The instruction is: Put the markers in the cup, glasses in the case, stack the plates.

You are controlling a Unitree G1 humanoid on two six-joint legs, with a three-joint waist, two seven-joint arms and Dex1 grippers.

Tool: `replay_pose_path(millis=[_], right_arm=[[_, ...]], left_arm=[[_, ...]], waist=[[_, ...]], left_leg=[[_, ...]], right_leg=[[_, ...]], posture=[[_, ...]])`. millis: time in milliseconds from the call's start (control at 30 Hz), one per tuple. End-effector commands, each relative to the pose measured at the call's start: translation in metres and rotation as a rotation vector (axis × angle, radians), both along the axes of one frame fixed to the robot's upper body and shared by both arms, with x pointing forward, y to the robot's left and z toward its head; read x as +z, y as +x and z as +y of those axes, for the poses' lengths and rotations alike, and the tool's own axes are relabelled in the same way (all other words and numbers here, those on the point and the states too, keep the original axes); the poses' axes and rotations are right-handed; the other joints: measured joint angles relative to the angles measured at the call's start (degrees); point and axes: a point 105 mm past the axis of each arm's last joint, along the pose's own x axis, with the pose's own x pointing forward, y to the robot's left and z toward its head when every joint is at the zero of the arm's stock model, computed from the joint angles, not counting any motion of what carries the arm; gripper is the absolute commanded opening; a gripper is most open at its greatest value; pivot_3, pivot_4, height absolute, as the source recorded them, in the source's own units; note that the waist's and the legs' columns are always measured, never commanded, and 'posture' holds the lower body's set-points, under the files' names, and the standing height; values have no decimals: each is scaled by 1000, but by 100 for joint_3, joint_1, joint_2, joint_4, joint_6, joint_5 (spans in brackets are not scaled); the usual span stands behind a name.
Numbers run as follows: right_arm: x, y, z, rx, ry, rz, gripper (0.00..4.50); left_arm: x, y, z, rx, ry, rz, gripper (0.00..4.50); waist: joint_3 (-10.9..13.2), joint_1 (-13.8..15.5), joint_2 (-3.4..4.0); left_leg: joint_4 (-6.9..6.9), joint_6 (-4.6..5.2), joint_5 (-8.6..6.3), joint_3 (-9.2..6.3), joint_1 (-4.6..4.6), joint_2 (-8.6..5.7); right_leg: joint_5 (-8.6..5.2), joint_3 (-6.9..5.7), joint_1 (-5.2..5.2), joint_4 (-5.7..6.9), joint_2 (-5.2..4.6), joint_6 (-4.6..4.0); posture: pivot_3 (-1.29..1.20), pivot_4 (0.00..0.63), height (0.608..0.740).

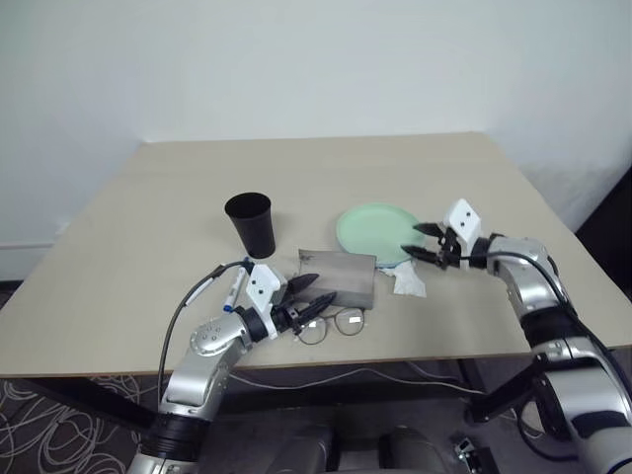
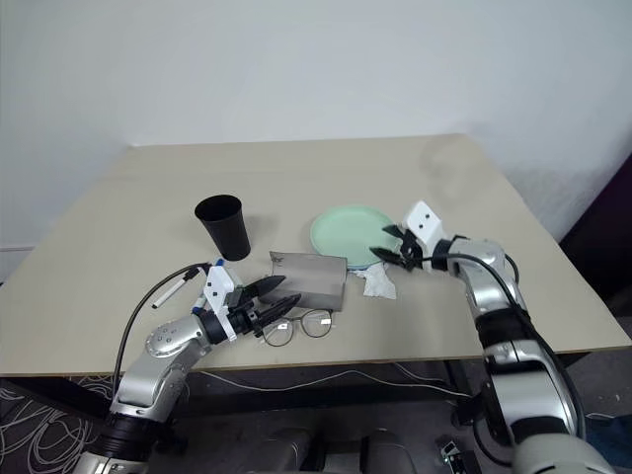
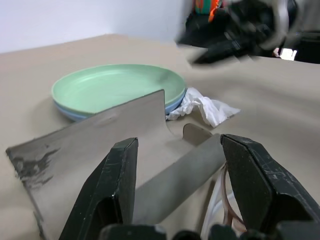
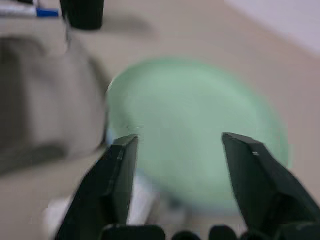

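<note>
Plates first: the mint green plate (image 1: 377,231) sits on top of the light blue plate (image 3: 172,104), whose rim peeks out beneath it, so the stack looks done. I'll take the grey case (image 1: 339,277) as my landmark; it lies open in the middle of the desk (image 1: 148,197), lid tilted up, and the stacked plates are just behind it on its right. A crumpled white tissue (image 1: 408,284) lies at the case's right end, touching the plates' near edge.

The right gripper (image 1: 427,243) hovers at the plates' right rim, jaws apart and holding nothing — my guess is that it has finished with them. The left gripper (image 1: 314,294) points at the case's near left corner, jaws apart and empty too.

The glasses (image 1: 332,323) lie on the desk right in front of the case, outside it, just beside the left gripper. The black cup (image 1: 252,223) stands upright behind the case on its left. Two markers lie left of the case: a blue-capped marker (image 1: 235,289) and, further out, a white marker (image 1: 199,290) — neither is in the cup.

So the glasses step is still to come. It calls for the left jaws to drop onto the thin frame, pinch it gently, and lift it over the case's low front edge.
</note>
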Motion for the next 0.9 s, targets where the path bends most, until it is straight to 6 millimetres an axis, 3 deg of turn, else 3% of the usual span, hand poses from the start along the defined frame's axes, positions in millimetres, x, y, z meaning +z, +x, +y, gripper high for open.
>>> replay_pose_path(millis=[33, 233, 533, 633, 900], right_arm=[[14, -4, -5, -65, 26, 33, 4322], [-6, -14, -5, -166, 99, 211, 4465], [-23, -4, 12, -210, 86, 259, 4465], [-25, -2, 12, -219, 88, 261, 3883], [-22, -8, 7, -199, 80, 253, 1009]], left_arm=[[12, 6, 4, 3, 4, -53, 2761], [11, 7, 0, -14, 1, -50, 2761], [10, 7, 0, -13, 3, -52, 2761], [10, 6, 2, -7, 5, -52, 2761], [9, 5, 3, 1, 7, -50, 2761]], waist=[[0, -11, 1], [0, 2, 0], [0, 0, -1], [0, 4, -1], [0, 2, -1]], left_leg=[[1, 0, 0, 0, 0, 0], [7, 0, 0, 1, -2, 1], [10, 1, 0, 1, -5, 0], [10, 1, 0, 0, -5, 0], [13, 1, 0, -1, -5, 0]], right_leg=[[0, 2, 0, 1, 0, -1], [0, -5, 6, 4, -11, -2], [0, -14, 4, -5, -12, 1], [1, -16, 5, -7, -13, 2], [1, -21, 9, -6, -14, 1]], posture=[[0, 0, 738], [0, 0, 738], [0, 0, 738], [0, 0, 738], [0, 0, 738]])
